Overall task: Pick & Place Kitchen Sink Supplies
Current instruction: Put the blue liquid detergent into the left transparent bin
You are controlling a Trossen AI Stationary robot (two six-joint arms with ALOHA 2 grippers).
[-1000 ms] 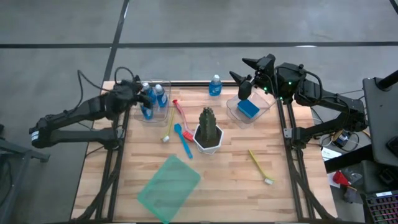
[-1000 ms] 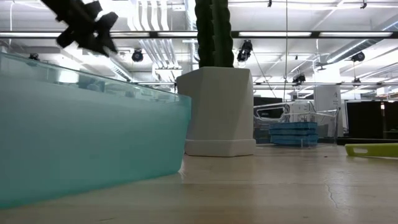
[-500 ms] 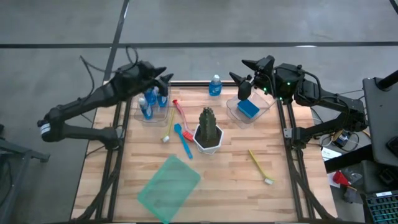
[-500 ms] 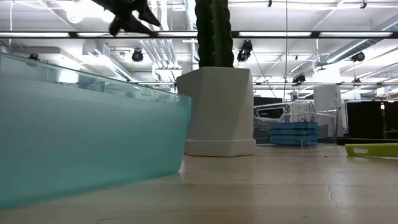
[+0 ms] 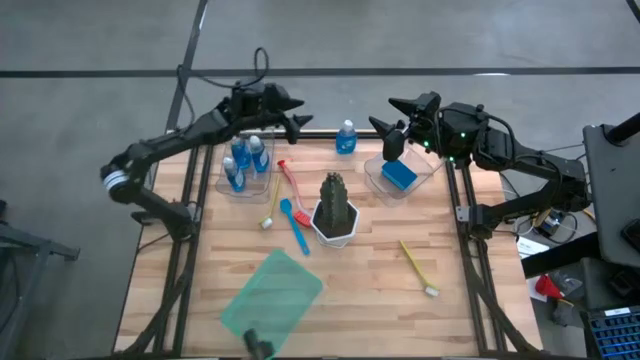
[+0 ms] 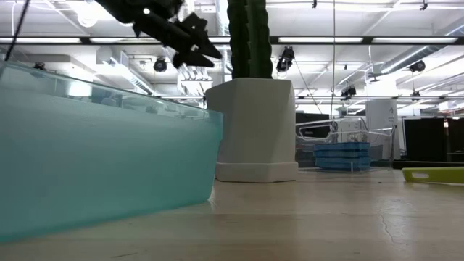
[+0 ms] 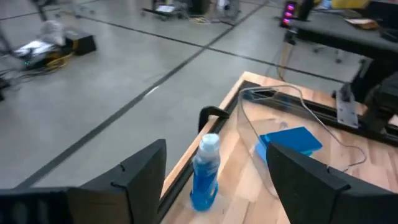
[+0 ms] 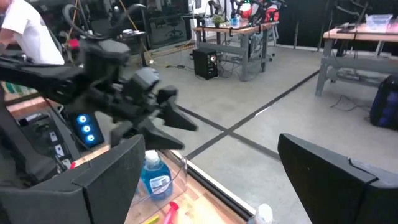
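Bottle [image 5: 346, 138] at the table's far edge: I centre my partly open, empty left gripper [image 5: 297, 121] around it before closing.

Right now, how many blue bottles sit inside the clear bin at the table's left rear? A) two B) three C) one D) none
A: the high view shows two blue bottles standing in the clear bin, while the third bottle stands alone on the table near the rear edge, with the open left gripper in the air just to its left.
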